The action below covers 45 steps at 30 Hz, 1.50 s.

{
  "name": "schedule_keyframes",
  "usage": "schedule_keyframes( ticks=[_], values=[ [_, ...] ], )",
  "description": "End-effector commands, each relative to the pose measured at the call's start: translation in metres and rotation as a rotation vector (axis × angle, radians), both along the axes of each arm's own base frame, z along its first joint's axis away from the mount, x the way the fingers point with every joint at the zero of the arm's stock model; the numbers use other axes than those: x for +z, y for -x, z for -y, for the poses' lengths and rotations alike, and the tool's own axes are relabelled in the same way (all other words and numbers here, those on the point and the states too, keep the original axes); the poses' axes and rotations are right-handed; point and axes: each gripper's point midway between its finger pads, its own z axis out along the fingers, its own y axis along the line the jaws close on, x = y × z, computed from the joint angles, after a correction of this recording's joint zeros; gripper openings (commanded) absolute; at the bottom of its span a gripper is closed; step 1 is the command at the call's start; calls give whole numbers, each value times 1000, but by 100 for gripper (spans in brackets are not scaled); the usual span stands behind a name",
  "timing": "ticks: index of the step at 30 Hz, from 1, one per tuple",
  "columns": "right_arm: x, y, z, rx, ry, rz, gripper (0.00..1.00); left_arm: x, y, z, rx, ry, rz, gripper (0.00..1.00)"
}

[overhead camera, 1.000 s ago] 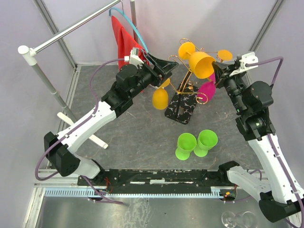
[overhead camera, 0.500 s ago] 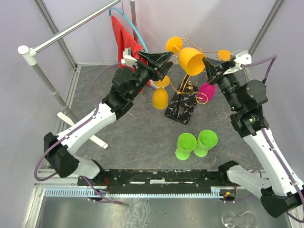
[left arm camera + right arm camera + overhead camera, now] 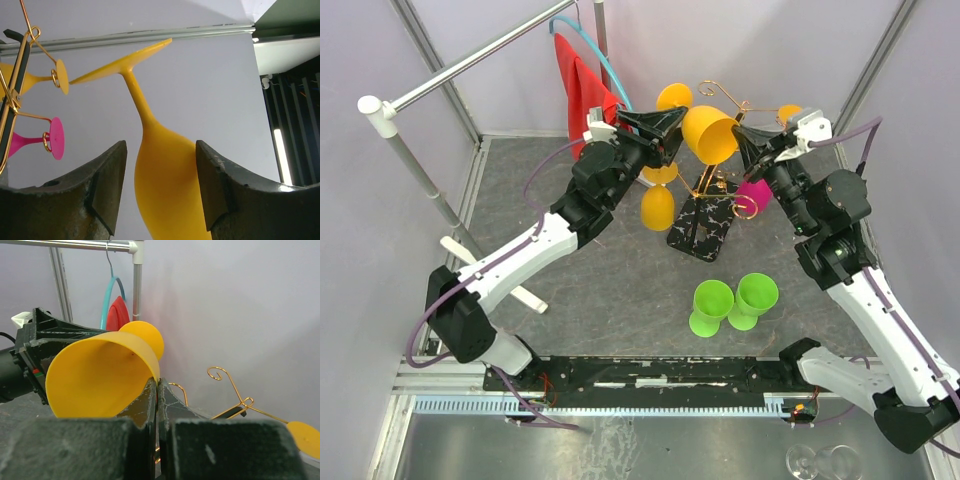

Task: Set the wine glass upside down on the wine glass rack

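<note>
On grey tabletop (image 3: 620, 300): thin gold wire wine glass rack (image 3: 700, 232) on square black marbled base. In the air just beside rack's top, not yet hung: yellow plastic wine glass (image 3: 708, 133), tipped sideways, mouth facing right gripper (image 3: 157, 390). Right gripper fingers pinched shut on its rim. Left gripper (image 3: 160, 145) fingers apart, straddling its bowl, gap showing on one side.

White-shelled arms (image 3: 515, 265), black joints, purple cables (image 3: 412, 340), worn black jaws.

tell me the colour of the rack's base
The base is black with pale marbling; the top external view shows it best.
</note>
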Motion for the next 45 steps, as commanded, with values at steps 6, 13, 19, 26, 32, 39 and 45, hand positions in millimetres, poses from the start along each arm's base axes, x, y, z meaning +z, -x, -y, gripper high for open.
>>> schedule_keyframes(
  ticks=[6, 13, 19, 26, 32, 39, 45],
  values=[
    [14, 11, -17, 40, 25, 86, 1, 30, -7, 4, 24, 99, 31, 62],
    [9, 17, -27, 40, 65, 95, 1, 33, -17, 15, 22, 110, 35, 51],
    [6, 20, -31, 47, 86, 98, 1, 34, -18, 21, 12, 108, 42, 43],
    [6, 25, -28, 46, 79, 112, 1, 35, -12, 22, -17, 105, 62, 49],
    [11, 32, -23, 45, 70, 130, 1, 35, -6, 21, -39, 110, 66, 58],
    [8, 33, -23, 45, 68, 126, 1, 36, -2, 21, -55, 123, 71, 44],
    [2, 30, -26, 54, 79, 108, 1, 36, 0, 22, -67, 130, 95, 22]
  ],
)
